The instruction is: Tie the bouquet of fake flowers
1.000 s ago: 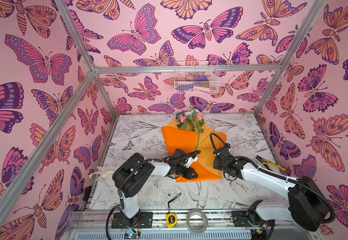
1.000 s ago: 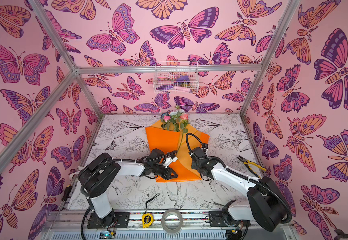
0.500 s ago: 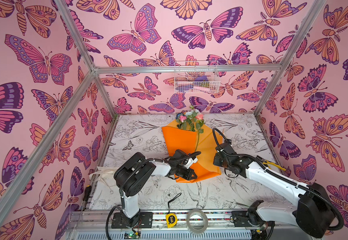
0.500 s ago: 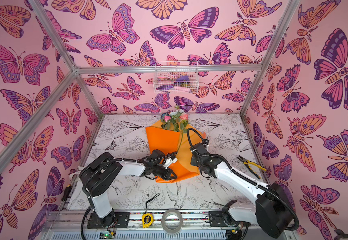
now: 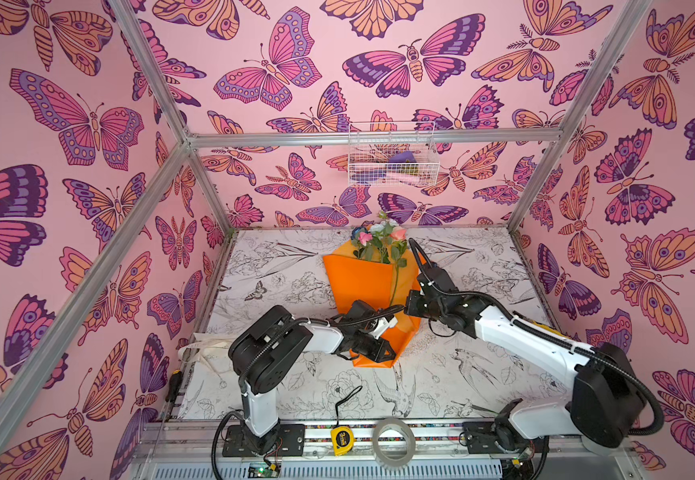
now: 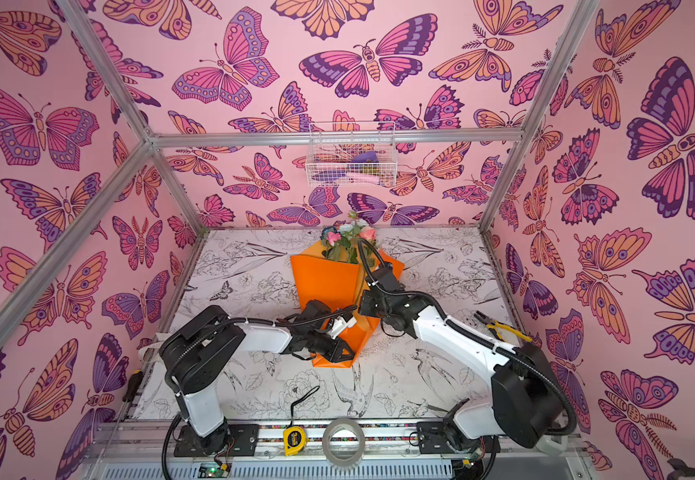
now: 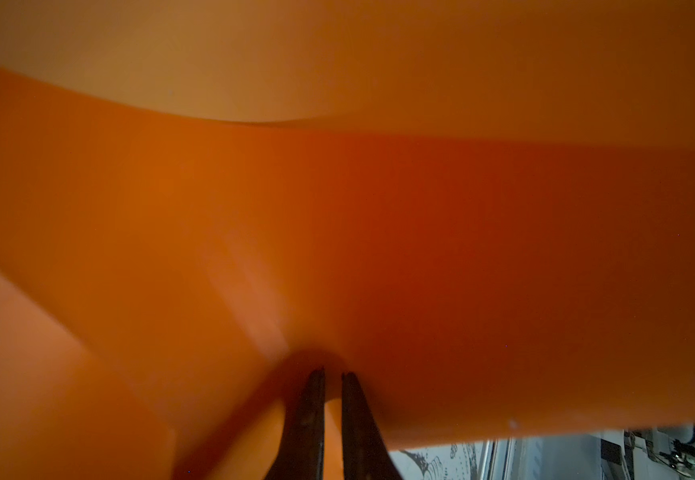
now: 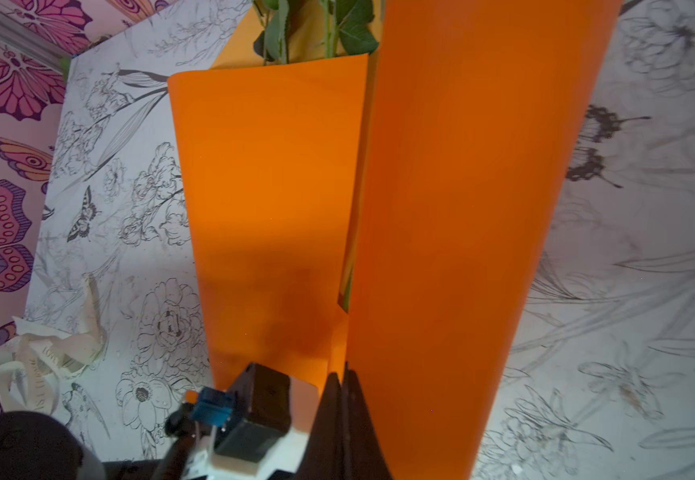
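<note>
Folding only: right gripper [image 8: 341, 376] clamped on right paper flap of bouquet [image 5: 358, 282]; left gripper [image 7: 332, 374] jaws nearly together on its near end. Ribbon [image 8: 42, 361] lies unused near-left, nothing tied.

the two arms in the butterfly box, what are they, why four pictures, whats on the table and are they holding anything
They are robot arms, a left arm and a right arm, fixed at the front of the table. Each ends in a two-fingered gripper. Two pictures look down from one overhead camera pair, so they nearly match. The other two come from a small camera on each arm's wrist.

On the table lies a bouquet of fake flowers wrapped in orange paper. A cream ribbon sits near the left arm's base, with a tape measure at the front middle and pliers on the right.

The left gripper is closed on the paper near its lower end. The right gripper is shut and appears to pinch the paper's right flap.
</note>
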{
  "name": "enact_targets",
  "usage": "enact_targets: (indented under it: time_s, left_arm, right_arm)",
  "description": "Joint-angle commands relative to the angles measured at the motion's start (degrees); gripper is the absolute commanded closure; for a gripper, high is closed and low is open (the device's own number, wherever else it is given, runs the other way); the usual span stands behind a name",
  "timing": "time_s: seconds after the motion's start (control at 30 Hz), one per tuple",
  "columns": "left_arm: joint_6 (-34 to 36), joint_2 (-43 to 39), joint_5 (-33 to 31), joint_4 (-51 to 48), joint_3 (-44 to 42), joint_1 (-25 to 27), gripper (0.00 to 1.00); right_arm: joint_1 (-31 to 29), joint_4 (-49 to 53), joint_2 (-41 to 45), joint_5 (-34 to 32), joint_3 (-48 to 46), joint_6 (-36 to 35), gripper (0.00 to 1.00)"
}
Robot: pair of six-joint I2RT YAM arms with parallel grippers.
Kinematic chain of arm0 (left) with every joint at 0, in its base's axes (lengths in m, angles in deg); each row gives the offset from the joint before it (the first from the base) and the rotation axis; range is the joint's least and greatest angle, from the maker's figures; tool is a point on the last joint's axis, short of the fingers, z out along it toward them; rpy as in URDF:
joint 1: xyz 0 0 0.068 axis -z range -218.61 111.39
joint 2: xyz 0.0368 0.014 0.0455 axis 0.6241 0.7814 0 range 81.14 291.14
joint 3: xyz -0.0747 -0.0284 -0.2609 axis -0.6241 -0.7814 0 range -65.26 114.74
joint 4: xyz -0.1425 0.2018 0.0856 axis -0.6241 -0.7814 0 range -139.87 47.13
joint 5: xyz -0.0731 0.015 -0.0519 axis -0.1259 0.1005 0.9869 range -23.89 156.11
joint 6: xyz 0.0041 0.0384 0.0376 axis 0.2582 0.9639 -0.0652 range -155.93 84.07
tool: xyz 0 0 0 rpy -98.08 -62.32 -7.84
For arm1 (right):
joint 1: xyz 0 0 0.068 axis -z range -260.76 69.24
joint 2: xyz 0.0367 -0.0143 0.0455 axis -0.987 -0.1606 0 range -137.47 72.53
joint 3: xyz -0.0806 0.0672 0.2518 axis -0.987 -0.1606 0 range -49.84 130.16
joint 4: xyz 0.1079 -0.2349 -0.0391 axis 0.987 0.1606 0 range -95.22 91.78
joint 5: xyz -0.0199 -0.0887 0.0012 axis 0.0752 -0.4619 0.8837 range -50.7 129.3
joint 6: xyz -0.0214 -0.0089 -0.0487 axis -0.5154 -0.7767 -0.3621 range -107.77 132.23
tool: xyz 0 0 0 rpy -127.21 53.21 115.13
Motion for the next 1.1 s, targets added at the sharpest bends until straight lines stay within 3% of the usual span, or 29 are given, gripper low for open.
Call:
enact_targets:
  time_s: [0.0, 0.2, 0.3, 0.57, 0.83, 0.93, 1.07]
  left_arm:
    - [0.07, 1.0, -1.36, -2.39, -0.55, 0.75, 0.87]
    - [-3.29, -2.36, -3.21, -2.2, -1.37, 0.94, 0.87]
    - [-6.98, -5.08, -5.1, -1.64, -2.68, 0.94, 0.8]
    - [-15.78, -15.25, -11.36, -3.22, -7.11, 0.68, 0.75]
    - [-18.93, -25.73, -12.09, -8.27, -10.19, -0.83, 0.75]
    - [-20.12, -30.67, -18.14, -13.34, -10.53, -1.96, 0.75]
    - [-25.16, -35.69, -30.78, -22.03, -10.44, -4.96, 0.79]
  right_arm:
    - [-1.53, -3.75, -3.3, 3.77, 3.31, -1.7, 1.0]
    - [-1.98, -3.92, -9.04, 4.89, 6.62, -3.25, 1.0]
    - [-2.02, -3.69, -10.16, 4.58, 7.29, -3.85, 1.0]
    - [-1.97, -2.79, -10.67, 3.45, 7.98, -4.69, 1.0]
    - [-1.99, -2.41, -10.84, 3.23, 8.62, -4.93, 1.0]
    - [-1.99, -2.47, -11.01, 3.32, 8.87, -5.0, 1.0]
    - [-2.06, -3.18, -11.71, 4.28, 9.52, -5.11, 1.0]
